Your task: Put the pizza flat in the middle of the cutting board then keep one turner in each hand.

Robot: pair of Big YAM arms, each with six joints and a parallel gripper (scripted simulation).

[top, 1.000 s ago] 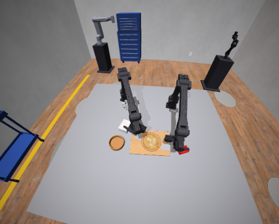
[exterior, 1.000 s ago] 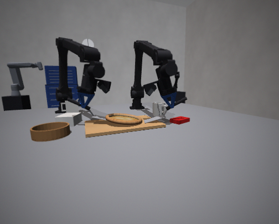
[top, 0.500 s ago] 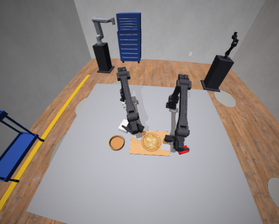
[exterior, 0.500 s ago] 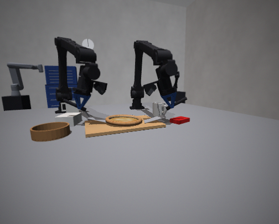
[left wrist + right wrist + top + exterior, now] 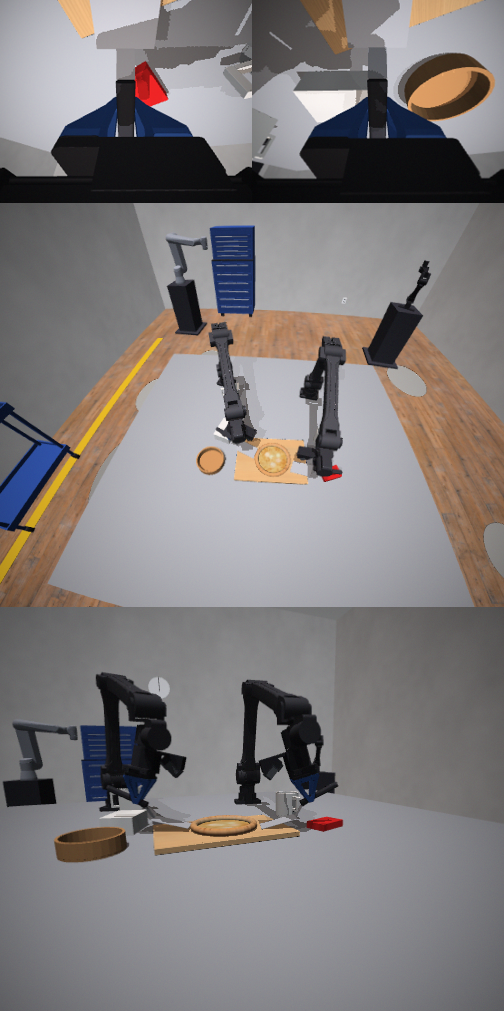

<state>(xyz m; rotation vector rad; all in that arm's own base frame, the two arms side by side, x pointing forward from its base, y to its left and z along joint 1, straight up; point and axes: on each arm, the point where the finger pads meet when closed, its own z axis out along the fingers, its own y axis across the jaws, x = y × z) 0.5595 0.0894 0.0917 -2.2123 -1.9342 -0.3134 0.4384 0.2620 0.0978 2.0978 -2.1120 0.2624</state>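
Exterior view: pizza is lying flat, around the middle of the board. Left pincer is gripping one turner; right pincer is gripping the other turner. Both blades are sitting low near the pizza, on opposite sides; can't tell if either is touching it.

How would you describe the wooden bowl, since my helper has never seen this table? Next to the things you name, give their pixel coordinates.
On the grey table, find the flat cutting board [image 5: 250,475] [image 5: 200,846]. Just off one end, near the white box [image 5: 221,429] [image 5: 131,822], sits the round brown bowl [image 5: 210,460] [image 5: 91,846] [image 5: 442,88]. Unlike the pizza [image 5: 273,459] [image 5: 224,825], it is hollow, with upright walls.
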